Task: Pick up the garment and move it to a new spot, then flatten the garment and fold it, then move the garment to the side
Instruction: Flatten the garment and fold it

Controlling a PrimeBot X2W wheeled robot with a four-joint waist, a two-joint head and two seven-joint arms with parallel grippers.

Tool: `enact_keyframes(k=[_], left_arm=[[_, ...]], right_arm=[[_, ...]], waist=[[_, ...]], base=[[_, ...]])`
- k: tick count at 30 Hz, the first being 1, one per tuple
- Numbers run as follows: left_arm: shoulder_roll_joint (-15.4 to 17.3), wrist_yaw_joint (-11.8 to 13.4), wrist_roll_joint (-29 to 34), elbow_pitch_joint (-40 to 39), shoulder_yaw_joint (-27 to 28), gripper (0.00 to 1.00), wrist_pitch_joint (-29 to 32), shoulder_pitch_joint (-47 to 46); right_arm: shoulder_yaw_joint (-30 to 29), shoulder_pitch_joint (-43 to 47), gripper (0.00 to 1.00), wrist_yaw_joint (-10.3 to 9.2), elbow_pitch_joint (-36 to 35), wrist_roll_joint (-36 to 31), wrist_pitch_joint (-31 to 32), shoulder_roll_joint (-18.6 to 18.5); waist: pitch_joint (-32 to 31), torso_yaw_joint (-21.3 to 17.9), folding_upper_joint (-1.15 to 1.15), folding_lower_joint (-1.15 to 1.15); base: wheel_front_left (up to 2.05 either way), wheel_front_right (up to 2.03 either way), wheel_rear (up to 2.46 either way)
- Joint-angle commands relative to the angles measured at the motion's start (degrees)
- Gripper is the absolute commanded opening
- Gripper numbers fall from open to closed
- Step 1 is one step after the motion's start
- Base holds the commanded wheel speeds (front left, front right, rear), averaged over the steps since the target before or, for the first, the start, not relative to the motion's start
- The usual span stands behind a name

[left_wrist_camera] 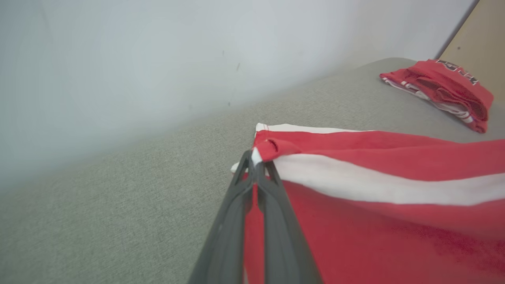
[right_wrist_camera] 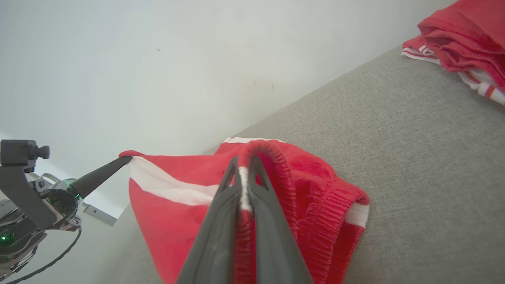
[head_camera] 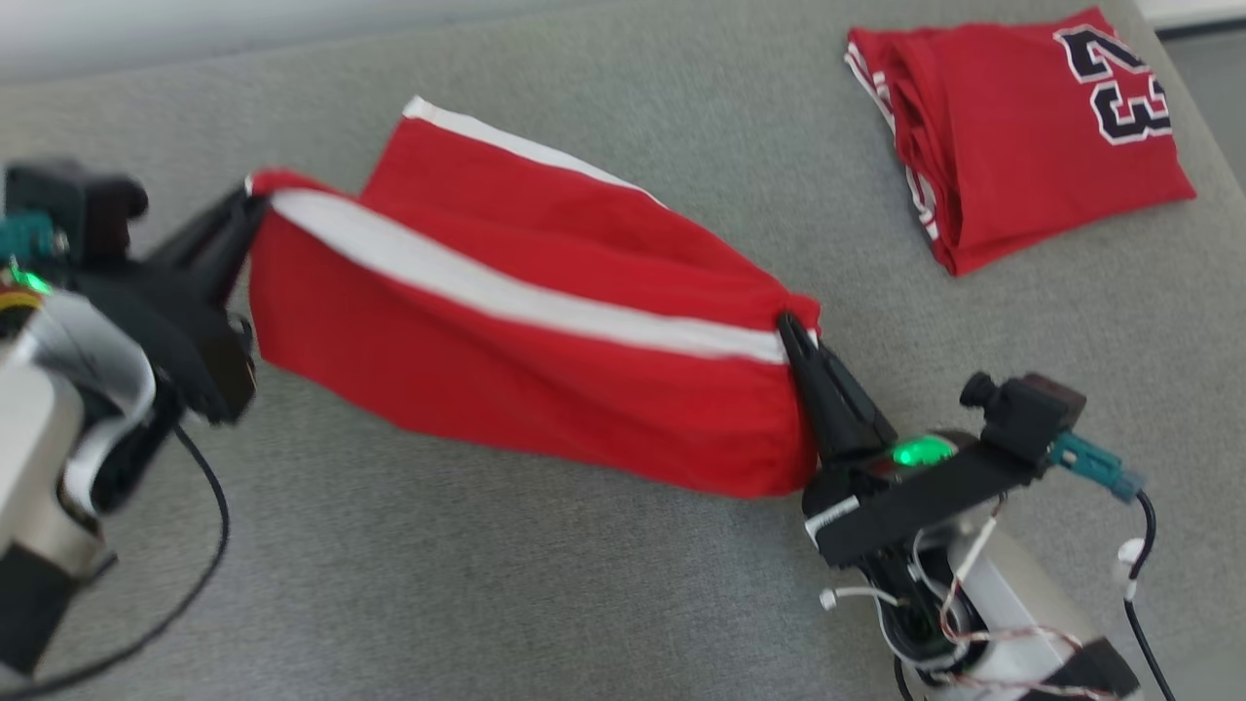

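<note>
Shorts, red with a white stripe, are stretched between your left pincer and right pincer, each clamped on an end, folded jersey lying well apart.

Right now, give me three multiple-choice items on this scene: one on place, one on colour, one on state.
1. Where does the jersey lie relative to the shorts?
A. apart, off to the right
B. under them
C. on top of them

2. The shorts' stripe is:
A. blue
B. white
C. black

3. The shorts are:
A. lying loose
B. pinched at one end
C. pinched by the left fingers and the right fingers

1 A: grey surface shows between them.
2 B: a white band crosses the red cloth.
3 C: each pair is shut on one end.
</note>
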Motion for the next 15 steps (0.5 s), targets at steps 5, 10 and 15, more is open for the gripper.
enact_keyframes(k=[5,10,15], left_arm=[[-0.9,-0.5,1.4,4.8,-2.9,0.00,1.7,-8.4],[-1.5,-0.3,1.2,10.4,-8.3,0.00,1.7,-15.7],[-1.3,-0.4,0.7,14.9,-11.8,0.00,-0.8,-19.4]], right_arm=[[0.7,-5.0,0.00,-0.16,3.7,-0.7,-2.5,1.5],[2.0,-8.1,0.00,-0.16,5.9,-1.4,-4.4,3.0],[2.3,-9.5,0.00,-0.16,6.8,-2.6,-5.4,4.1]], waist=[[5.2,-3.7,-0.01,-0.01],[7.2,-5.5,-0.01,-0.01],[7.8,-7.0,-0.01,-0.01]], base=[[0.00,0.00,0.00],[0.00,0.00,0.00],[0.00,0.00,0.00]])
